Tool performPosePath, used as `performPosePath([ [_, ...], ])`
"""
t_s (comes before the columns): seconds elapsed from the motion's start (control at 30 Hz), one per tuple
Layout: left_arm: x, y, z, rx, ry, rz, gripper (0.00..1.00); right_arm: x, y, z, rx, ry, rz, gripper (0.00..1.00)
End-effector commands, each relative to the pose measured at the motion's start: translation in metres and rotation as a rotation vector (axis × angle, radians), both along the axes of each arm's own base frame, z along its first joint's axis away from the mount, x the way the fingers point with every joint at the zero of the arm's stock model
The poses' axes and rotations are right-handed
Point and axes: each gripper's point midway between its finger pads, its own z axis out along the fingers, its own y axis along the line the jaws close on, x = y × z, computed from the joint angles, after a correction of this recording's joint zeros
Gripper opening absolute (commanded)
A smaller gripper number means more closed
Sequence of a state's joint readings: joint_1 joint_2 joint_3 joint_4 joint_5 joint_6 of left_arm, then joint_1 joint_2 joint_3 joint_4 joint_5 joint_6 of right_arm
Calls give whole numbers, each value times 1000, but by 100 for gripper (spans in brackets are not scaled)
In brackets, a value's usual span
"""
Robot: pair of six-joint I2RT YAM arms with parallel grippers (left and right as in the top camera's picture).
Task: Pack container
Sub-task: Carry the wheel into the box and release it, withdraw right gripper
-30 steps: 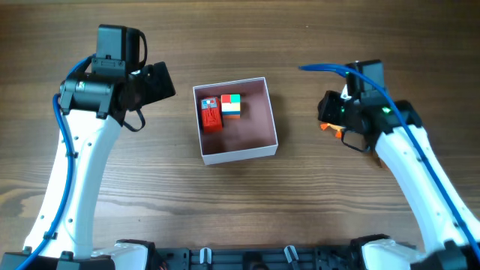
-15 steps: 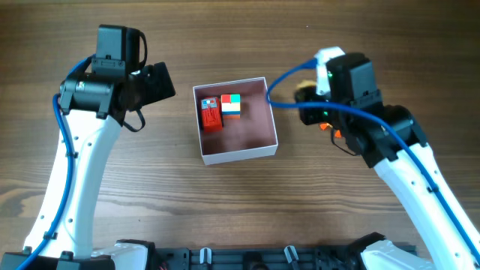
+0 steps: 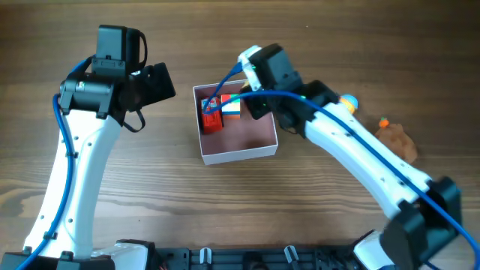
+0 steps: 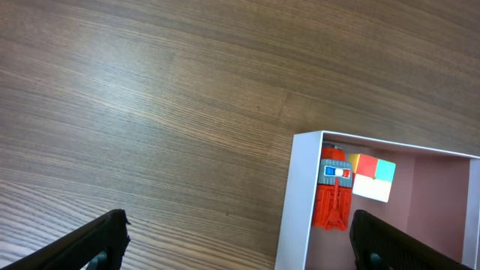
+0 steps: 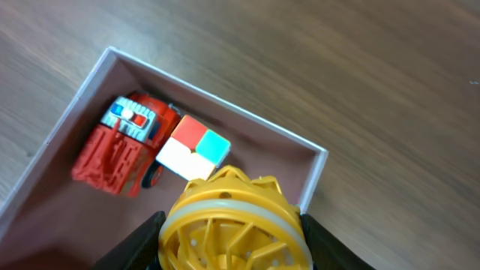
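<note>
Container [image 3: 238, 156] flat on wooden table [image 3: 315, 30], under right arm. Holds 2 toys in far-left corner: red fire truck [image 3: 212, 116] and colour cube [image 3: 231, 106], touching, probably packed tight to leave room. Right gripper [image 5: 229, 251] clenched on yellow ribbed wheel toy [image 5: 229, 217], above container beside cube, likely for drop on free pink floor. Left gripper [image 4: 238, 244] released, empty, left of container, apart from it.
</note>
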State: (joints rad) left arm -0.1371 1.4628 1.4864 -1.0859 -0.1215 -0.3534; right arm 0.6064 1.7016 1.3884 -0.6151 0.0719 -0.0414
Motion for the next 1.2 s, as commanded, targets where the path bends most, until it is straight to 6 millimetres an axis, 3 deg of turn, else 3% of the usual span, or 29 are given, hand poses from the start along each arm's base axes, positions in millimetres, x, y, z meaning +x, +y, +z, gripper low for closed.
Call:
performPosePath([
  [0.0, -2, 0, 6, -10, -10, 2, 95, 9, 8, -22, -26, 12, 25, 15],
  [0.17, -2, 0, 6, -10, -10, 2, 95, 15, 11, -55, -55, 55, 23, 17],
  [0.27, -2, 0, 5, -10, -7, 2, 95, 18, 12, -64, -54, 66, 6, 19],
  [0.3, -3, 0, 5, -9, -5, 2, 95, 19, 12, -64, -52, 65, 2, 23],
  [0.37, -3, 1, 5, -9, -1, 2, 95, 21, 11, -63, -46, 62, -5, 40],
  [0.4, -4, 1, 4, -8, 0, 2, 95, 21, 11, -63, -46, 62, -6, 54],
  [0.47, -4, 1, 4, -9, 1, 2, 95, 22, 9, -64, -48, 64, -10, 66],
  [0.57, -4, 1, 4, -8, 1, 2, 95, 23, 6, -64, -60, 58, -21, 73],
  [0.73, -4, 1, 4, -9, 1, 2, 95, 22, 2, -61, -74, 52, -32, 73],
  [0.83, -5, 1, 4, -8, 6, 2, 95, 23, 1, -42, -39, 23, -54, 74],
  [0.97, -5, 1, 3, -7, 9, 2, 95, 23, -19, 26, 67, -75, -214, 83],
  [1.03, -6, 1, 3, -7, 9, 2, 95, 20, -46, 54, 119, -102, -338, 89],
  [1.07, -6, 1, 3, -7, 10, 2, 95, 18, -69, 67, 158, -97, -425, 90],
  [1.17, -6, 1, 3, -5, 12, -1, 95, 13, -127, 70, 215, -31, -649, 96],
])
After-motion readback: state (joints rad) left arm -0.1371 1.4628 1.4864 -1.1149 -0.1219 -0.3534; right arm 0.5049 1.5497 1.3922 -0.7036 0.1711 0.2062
